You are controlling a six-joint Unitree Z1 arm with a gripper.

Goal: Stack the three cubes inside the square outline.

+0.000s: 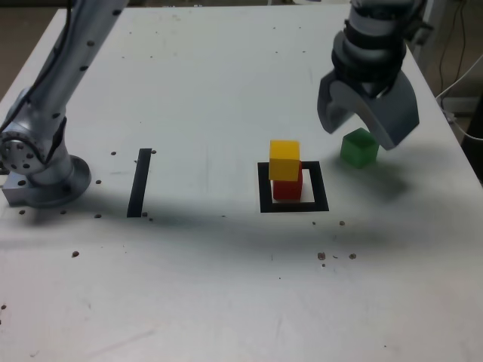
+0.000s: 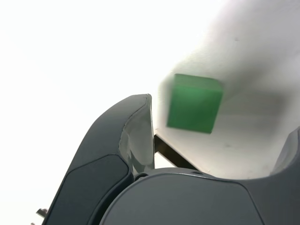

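- Gripper (image 1: 359,136) hovered above the green cube (image 2: 193,105), jaws spread wide, holding nothing; the cube sat below the gap, nearer one finger in the wrist view, so centring over it seemed needed.
- Square outline (image 1: 322,197) lay to the green cube's left in the exterior view, framing yellow (image 1: 284,160) atop red (image 1: 287,191).

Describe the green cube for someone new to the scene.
On the white table, find the black square outline. The green cube sits outside it, toward the exterior view's right, under the open end effector. Unlike the stacked yellow and red cubes, it stands alone.
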